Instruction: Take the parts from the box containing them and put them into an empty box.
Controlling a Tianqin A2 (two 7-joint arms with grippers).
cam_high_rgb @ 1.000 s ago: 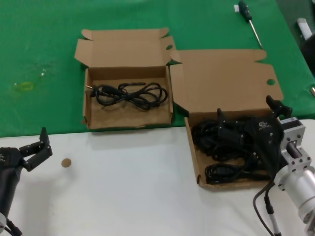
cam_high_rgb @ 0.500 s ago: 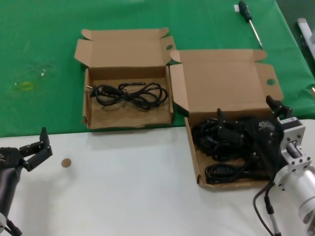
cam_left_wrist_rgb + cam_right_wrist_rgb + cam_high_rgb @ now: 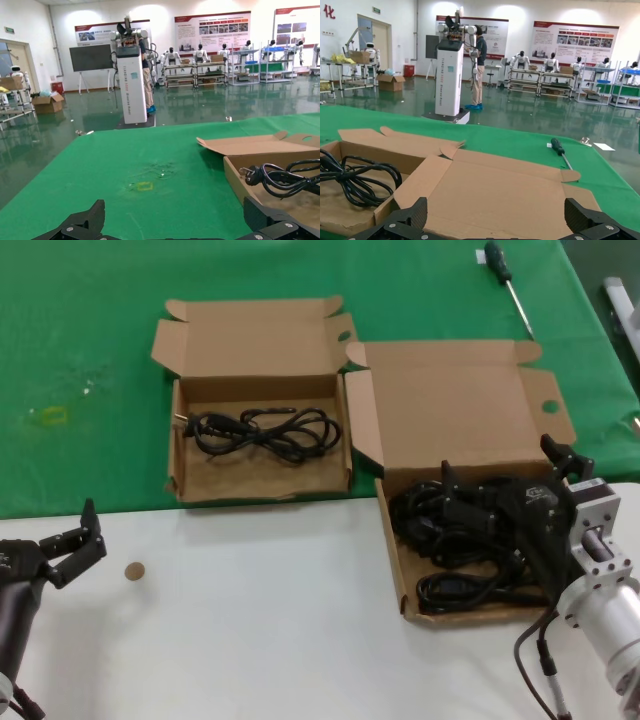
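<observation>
The larger cardboard box [image 3: 395,570] with the tall lid flap [image 3: 450,405] lies at the right and holds a heap of coiled black cables [image 3: 450,530]. My right gripper [image 3: 500,465] hangs over that heap, open, its fingers pointing at the lid flap [image 3: 495,190]. In the right wrist view the right gripper [image 3: 495,207] has nothing between its fingers. The smaller box [image 3: 262,485], left of the larger one, holds one coiled cable [image 3: 265,430]. My left gripper [image 3: 68,530] waits open at the near left over the white table; the left wrist view shows this left gripper [image 3: 174,210] with nothing in it.
A black-handled screwdriver [image 3: 505,275] lies on the green cloth [image 3: 80,360] behind the larger box. A small brown disc [image 3: 134,571] sits on the white table [image 3: 250,630] near my left gripper. The smaller box [image 3: 235,172] and its cable [image 3: 285,177] show in the left wrist view.
</observation>
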